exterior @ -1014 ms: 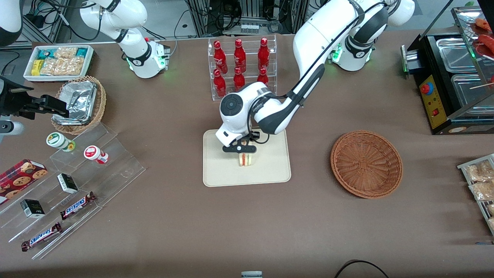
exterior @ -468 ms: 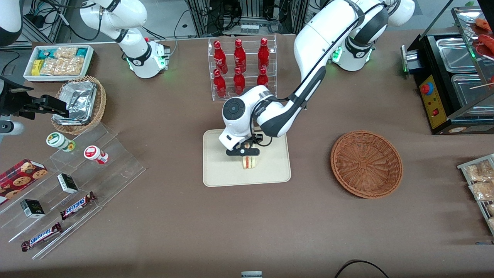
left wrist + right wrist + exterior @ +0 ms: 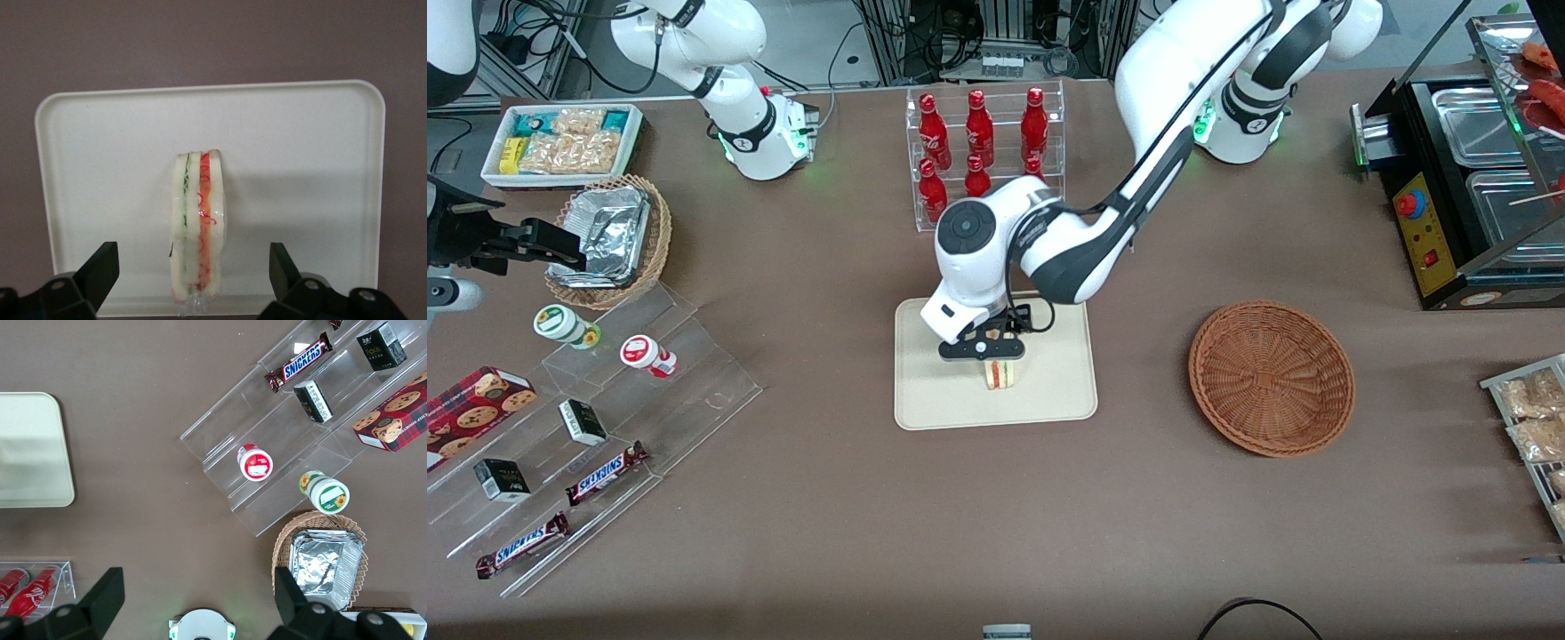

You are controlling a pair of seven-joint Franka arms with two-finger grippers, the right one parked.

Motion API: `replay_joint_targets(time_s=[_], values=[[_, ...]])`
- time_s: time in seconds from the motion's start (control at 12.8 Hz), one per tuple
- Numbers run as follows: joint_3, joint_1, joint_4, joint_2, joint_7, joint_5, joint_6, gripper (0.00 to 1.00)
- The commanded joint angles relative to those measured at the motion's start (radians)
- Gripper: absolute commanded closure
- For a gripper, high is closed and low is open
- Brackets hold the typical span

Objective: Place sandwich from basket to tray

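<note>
The sandwich [image 3: 999, 375] [image 3: 199, 220] stands on its edge on the cream tray [image 3: 1049, 391] [image 3: 300, 167], its orange-red and green filling lines facing up. My left gripper [image 3: 980, 348] [image 3: 192, 267] hovers just above it and is open. One black finger [image 3: 100, 267] stands on either side of the sandwich, well apart from the bread. The reddish-brown wicker basket [image 3: 1270, 378] sits beside the tray toward the working arm's end, with nothing in it.
An acrylic rack of red bottles [image 3: 983, 156] stands farther from the front camera than the tray. A stepped acrylic shelf with snacks [image 3: 605, 400] [image 3: 293, 433] and a tan basket with foil containers [image 3: 609, 240] lie toward the parked arm's end. A black food warmer [image 3: 1467, 178] sits at the working arm's end.
The sandwich settled slightly nearer the front camera, then stayed put on the tray. The left wrist has lifted and drifted a little toward the front camera.
</note>
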State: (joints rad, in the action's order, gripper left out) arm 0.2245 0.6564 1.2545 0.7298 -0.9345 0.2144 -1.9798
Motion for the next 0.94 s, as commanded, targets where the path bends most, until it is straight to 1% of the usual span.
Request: replay_joint_targets(time_s=[0.0,0.23,0.39,0.7,0.86], values=[[-0.027,0.003,0.016,-0.111,-0.021,0.007,0.071,0.00],[-0.025,-0.061,0.017,-0.203,-0.018,0.003,0.165,0.00],[-0.025,-0.108,0.026,-0.260,-0.018,0.000,0.186,0.00],[-0.024,-0.204,0.026,-0.348,0.000,-0.015,0.295,0.00],[-0.024,-0.262,0.026,-0.372,0.090,-0.027,0.355,0.00]])
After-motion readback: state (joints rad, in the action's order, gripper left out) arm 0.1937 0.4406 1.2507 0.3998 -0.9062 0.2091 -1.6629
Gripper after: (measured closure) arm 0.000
